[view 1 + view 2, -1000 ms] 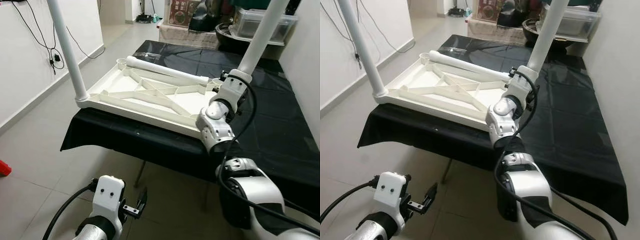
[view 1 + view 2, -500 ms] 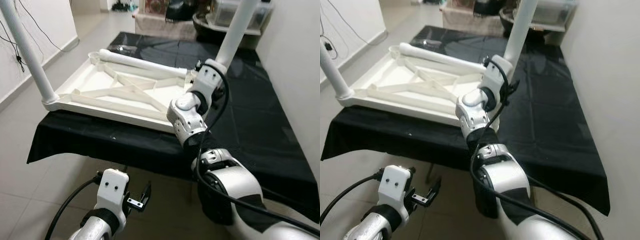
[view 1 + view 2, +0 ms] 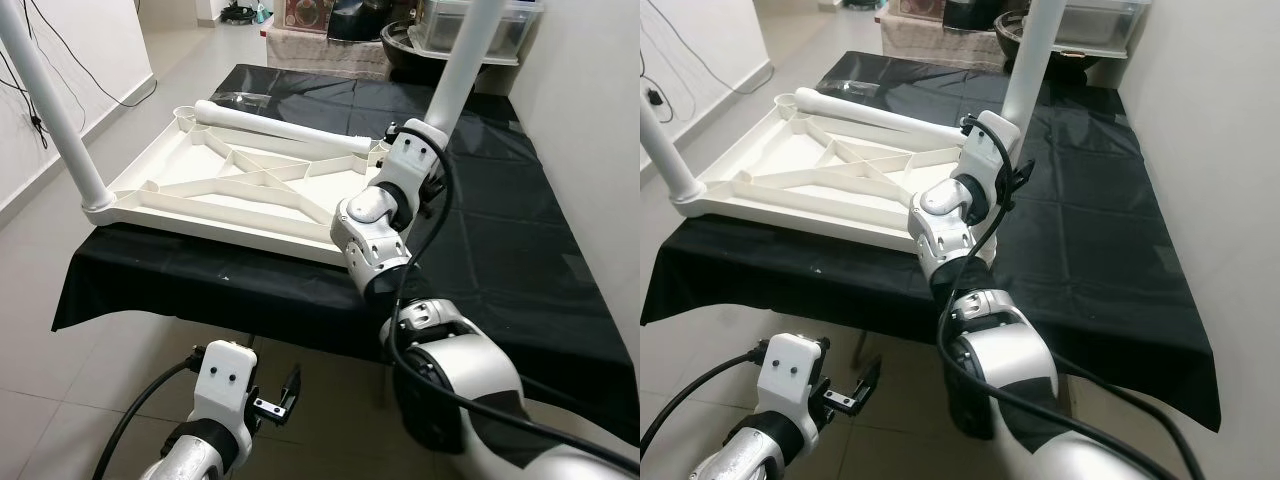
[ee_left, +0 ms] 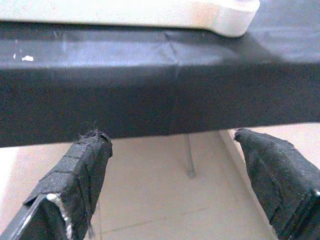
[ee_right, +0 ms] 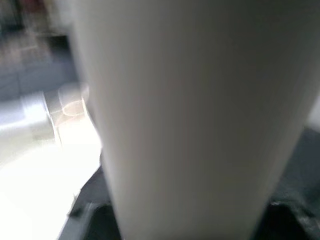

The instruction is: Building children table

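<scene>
Gaping left tool (image 4: 170,180) (wrist view) faces black cloth (image 4: 150,90).

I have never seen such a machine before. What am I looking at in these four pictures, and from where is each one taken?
This is a humanoid robot with two silver arms, each ending in a gripper with two black fingers. The two wide pictures come from cameras in its head, looking down. They show a white plastic tabletop lying upside down on a workbench covered with black cloth. Two white round legs already stand up from it: one at the near left corner, one at the right. A third white leg lies loose along the far edge.

The other two pictures come from cameras on the wrists. The right gripper is partway up the right leg, so its camera sees that leg very near and blurred; its fingers are hidden. The left gripper hangs low in front of the bench, open and holding nothing.
</scene>
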You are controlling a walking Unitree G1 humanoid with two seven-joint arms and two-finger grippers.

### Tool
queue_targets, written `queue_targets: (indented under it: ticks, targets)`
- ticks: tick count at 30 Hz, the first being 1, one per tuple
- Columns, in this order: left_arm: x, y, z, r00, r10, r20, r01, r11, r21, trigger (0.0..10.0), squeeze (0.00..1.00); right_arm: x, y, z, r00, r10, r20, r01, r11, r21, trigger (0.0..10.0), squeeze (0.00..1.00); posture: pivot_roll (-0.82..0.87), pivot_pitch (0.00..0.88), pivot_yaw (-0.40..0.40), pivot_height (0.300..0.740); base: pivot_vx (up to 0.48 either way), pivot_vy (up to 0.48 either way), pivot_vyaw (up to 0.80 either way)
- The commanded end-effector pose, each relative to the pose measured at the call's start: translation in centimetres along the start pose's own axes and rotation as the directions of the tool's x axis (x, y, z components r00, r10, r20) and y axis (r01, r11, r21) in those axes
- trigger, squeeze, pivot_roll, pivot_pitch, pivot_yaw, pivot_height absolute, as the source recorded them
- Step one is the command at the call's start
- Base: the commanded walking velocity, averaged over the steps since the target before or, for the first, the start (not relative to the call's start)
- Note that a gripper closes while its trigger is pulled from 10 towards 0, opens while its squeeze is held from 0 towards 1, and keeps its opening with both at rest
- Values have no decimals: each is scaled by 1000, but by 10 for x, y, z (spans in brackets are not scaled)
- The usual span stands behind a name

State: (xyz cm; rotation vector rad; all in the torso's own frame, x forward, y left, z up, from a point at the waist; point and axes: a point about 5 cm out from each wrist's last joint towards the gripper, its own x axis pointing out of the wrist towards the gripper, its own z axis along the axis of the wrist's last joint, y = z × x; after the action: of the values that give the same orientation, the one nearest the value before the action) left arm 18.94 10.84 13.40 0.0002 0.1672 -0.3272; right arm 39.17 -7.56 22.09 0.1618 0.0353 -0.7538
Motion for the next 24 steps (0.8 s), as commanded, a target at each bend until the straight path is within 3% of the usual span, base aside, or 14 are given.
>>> queue_targets:
  ticks: [1,10,11,12,13,24]
  targets:
    - [0,-2,-4,1000,-4,-15,4,1000,-3,10000,0,4,-5,-9,998,-19,-54,18,1000,-11,10000,1000,94,130,-34,740,0,0,0]
    - [1,-2,-5,1000,-4,-19,4,1000,-8,10000,0,0,-1,-7,999,12,-44,-12,1000,7,10000,1000,92,130,-35,740,0,0,0]
    - [1,-2,-6,1000,-5,-20,5,1000,-9,10000,0,-1,1,-7,999,26,-47,-26,1000,13,10000,533,91,129,-33,740,0,0,0]
    - [1,-2,-6,1000,-5,-20,5,1000,-9,10000,0,-1,1,-7,999,26,-47,-26,1000,13,10000,533,91,129,-33,740,0,0,0]
    - [1,-2,-6,1000,-5,-20,5,1000,-9,10000,0,-2,2,-7,998,36,-49,-35,999,17,10000,0,91,129,-34,740,0,0,0]
    - [3,-1,-7,1000,-4,-19,4,1000,-10,10000,0,-1,-2,-15,988,137,-71,-136,991,19,10000,0,82,106,-33,740,0,0,0]
